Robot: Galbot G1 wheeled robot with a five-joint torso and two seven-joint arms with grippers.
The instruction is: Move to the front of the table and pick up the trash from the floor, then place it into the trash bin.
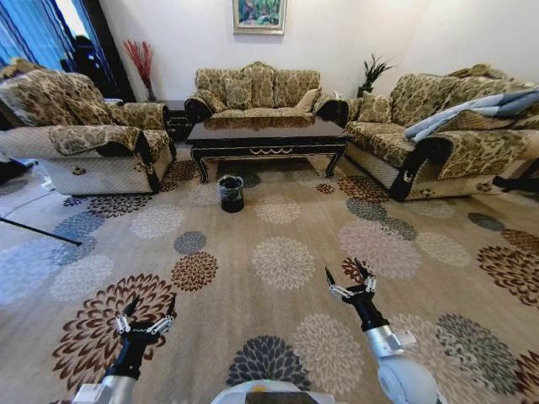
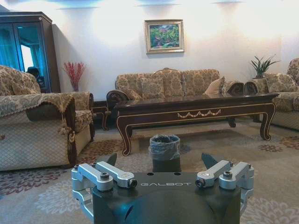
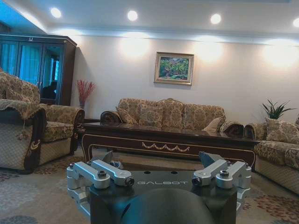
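The long dark shiny worktop (image 1: 268, 135) runs left to right at 12 o'clock, far off. The small round black trash bin (image 1: 231, 193) stands upright just before it. Left hand (image 1: 148, 313) and right hand (image 1: 349, 279) hang low, both spread wide and holding nothing.

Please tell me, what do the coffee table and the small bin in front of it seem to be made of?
The table looks like dark wood with a glossy varnish: its top mirrors the sofa, and a gold ornament runs along the front edge. The trash bin seems to be black plastic, though that is uncertain; a thin, crinkled clear plastic liner wraps its rim.
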